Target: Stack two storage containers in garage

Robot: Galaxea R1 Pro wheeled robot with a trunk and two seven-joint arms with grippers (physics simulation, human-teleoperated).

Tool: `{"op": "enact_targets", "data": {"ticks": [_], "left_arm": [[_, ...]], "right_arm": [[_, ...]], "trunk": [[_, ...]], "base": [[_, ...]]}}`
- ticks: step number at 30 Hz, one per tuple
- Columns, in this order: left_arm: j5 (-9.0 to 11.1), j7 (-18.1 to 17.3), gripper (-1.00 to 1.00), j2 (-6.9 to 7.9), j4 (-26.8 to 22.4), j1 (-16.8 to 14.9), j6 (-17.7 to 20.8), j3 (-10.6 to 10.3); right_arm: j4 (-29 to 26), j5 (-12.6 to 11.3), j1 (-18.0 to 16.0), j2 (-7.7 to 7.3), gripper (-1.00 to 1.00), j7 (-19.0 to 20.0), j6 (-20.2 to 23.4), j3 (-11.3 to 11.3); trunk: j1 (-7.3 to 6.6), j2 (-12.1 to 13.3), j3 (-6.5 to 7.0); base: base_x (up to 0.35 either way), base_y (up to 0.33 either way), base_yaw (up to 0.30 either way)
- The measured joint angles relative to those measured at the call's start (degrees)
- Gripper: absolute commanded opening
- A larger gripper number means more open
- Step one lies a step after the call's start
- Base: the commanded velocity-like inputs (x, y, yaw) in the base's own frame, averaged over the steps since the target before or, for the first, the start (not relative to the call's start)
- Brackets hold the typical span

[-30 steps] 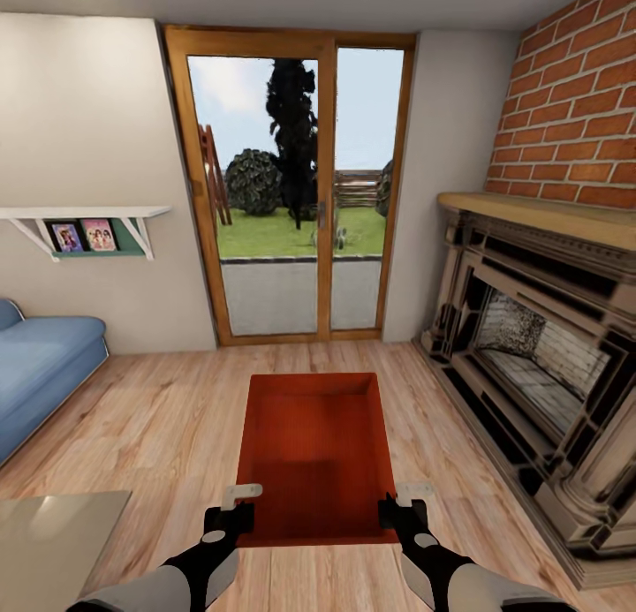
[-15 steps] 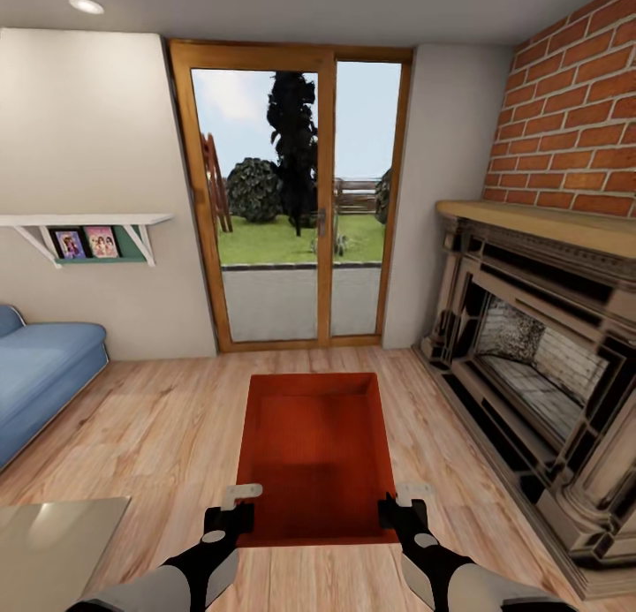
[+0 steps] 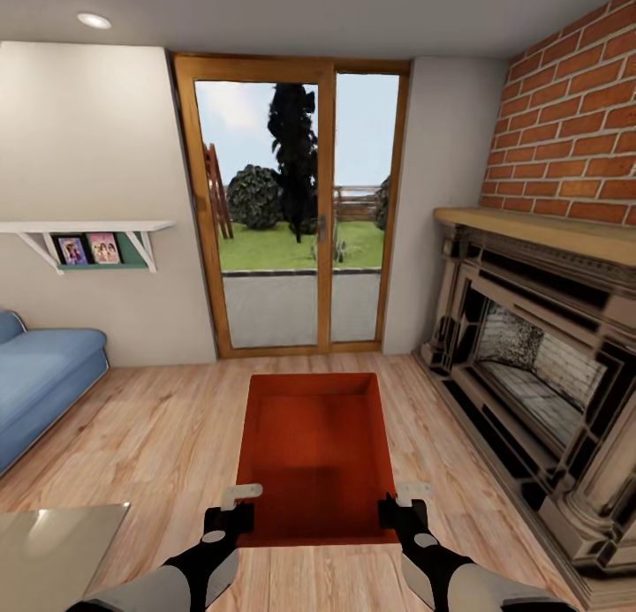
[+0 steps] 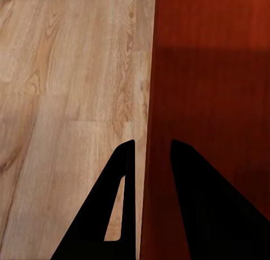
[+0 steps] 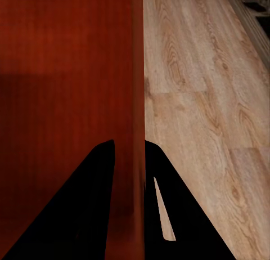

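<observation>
You've got one orange-red storage container (image 3: 316, 453), open-topped, smooth thin walls, held above the living room's wood floor (image 3: 159, 435) facing the glass doors (image 3: 296, 206). Left gripper (image 3: 231, 509) and right gripper (image 3: 399, 506) each pinch a near-corner side wall, fingers straddling it.

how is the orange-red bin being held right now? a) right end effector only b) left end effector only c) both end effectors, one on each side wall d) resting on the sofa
c: the left end effector and right end effector each straddle a side wall of the storage container, one finger outside, one inside.

Orange-red storage container (image 3: 316, 449), red-brick fireplace (image 3: 548, 241), blue sofa (image 3: 40, 378)
</observation>
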Motion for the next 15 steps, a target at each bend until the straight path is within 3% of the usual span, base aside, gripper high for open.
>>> {"op": "enact_targets", "data": {"ticks": [15], "left_arm": [[0.02,-0.01,-1.00,0.01,0.01,0.00,0.03,-0.01]], "right_arm": [[0.01,-0.01,-0.01,0.00,-1.00,0.00,0.03,0.02]], "trunk": [[0.00,0.00,0.10]], "base": [[0.000,0.000,0.000]]}}
